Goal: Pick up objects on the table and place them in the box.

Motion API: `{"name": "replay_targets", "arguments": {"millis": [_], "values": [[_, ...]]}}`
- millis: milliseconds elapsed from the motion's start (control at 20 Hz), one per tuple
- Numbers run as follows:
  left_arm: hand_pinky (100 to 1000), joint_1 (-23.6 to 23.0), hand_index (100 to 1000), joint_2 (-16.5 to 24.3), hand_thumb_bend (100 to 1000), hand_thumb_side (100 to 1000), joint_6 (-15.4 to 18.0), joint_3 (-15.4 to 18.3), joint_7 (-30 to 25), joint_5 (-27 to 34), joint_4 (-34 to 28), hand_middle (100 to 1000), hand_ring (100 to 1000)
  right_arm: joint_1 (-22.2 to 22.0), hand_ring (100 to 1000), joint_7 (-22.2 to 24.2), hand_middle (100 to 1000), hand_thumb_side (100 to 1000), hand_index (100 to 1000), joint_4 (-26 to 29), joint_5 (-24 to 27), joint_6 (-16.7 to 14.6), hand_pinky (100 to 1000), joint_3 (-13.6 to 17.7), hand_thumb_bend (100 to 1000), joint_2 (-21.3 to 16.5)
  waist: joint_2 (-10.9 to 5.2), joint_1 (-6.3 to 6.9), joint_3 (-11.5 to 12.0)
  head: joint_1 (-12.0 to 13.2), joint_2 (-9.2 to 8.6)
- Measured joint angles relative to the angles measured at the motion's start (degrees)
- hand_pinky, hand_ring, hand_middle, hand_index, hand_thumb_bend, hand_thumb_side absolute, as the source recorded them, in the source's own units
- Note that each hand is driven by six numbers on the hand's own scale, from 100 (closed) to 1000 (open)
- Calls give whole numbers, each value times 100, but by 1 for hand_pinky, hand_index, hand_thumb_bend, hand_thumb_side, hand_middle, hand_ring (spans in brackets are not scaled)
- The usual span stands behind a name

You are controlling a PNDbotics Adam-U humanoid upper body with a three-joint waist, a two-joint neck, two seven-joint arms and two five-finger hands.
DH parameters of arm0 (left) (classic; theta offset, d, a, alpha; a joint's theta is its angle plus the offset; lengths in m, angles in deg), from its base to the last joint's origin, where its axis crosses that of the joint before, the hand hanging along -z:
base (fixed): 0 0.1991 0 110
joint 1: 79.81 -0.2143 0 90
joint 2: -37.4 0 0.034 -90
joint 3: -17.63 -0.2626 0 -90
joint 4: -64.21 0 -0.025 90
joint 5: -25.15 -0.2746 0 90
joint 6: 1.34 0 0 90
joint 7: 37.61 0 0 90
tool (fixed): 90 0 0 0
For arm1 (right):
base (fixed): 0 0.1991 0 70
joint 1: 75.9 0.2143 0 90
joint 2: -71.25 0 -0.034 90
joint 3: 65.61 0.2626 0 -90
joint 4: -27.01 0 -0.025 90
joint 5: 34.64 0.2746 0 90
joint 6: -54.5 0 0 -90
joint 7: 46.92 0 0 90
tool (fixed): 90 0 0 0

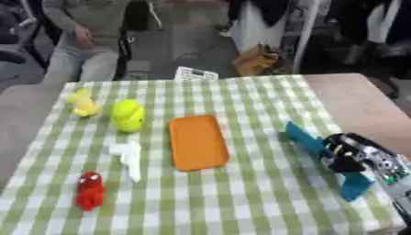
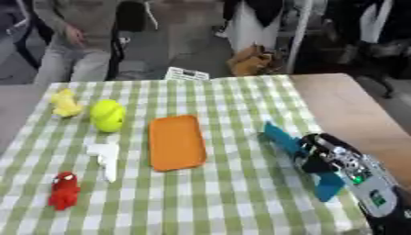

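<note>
My right robot hand (image 2: 321, 158) sits over the right side of the bench (image 1: 257, 193), its fingers curled round a long blue object (image 1: 309, 140) that sticks out above and below the palm, tilted across the green-checked cloth. To its left, near the middle, lies an orange tray (image 1: 198, 142), flat and apart from everything else. Left of that lies a white piece (image 1: 128, 158). A red figure (image 1: 90, 190) stands near the front left. Farther back sit a yellow-green ball (image 1: 128, 115) and, just beside it at the far left, a yellow toy (image 1: 83, 103). My left robot hand appears in neither view.
</note>
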Motion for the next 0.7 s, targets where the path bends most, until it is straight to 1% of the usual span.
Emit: {"name": "replay_targets", "arguments": {"millis": [350, 500, 700], "values": [[541, 0, 841, 0, 202, 842, 0, 0, 0, 1, 1, 725, 675, 3, 434, -89, 488, 100, 754, 32, 630, 135, 120, 33, 100, 46, 0, 0, 1, 0, 0], [540, 0, 841, 0, 203, 842, 0, 0, 0, 1, 1, 725, 675, 18, 432, -112, 484, 100, 755, 90, 800, 181, 118, 33, 100, 46, 0, 0, 2, 0, 0], [540, 0, 841, 0, 202, 842, 1, 0, -1, 2, 2, 725, 675, 143, 432, -103, 484, 100, 755, 157, 941, 219, 117, 30, 100, 67, 0, 0, 18, -3, 0]]}}
